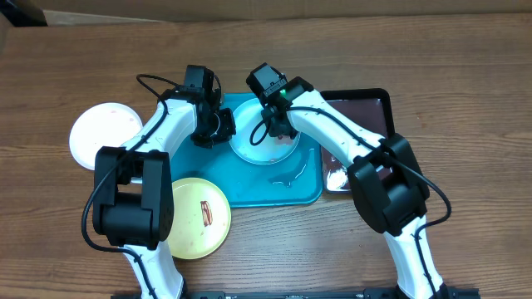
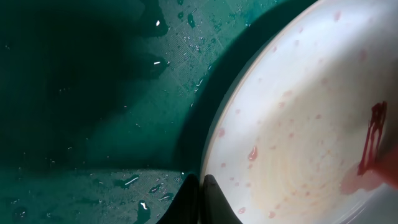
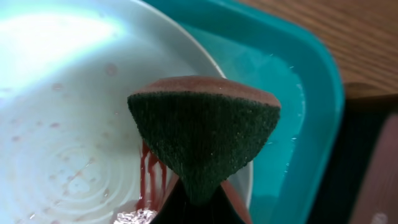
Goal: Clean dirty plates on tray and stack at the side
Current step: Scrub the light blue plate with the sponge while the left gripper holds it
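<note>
The turquoise tray holds the light cyan plate, which is speckled pink with a red streak. The white plate lies left of the tray, the yellow-green plate off its near-left corner, and a black tray beside its right edge. The left gripper, closed tight, holds the cyan plate's rim inside the tray; the right gripper pinches a sponge over that plate.

The wooden table carries a turquoise tray at mid-table, with a smaller black tray just beside its right side. A white plate lies towards the left edge. A yellow-green plate with a brown-red smear lies nearer the front edge, just beside the turquoise tray's front-left corner.
</note>
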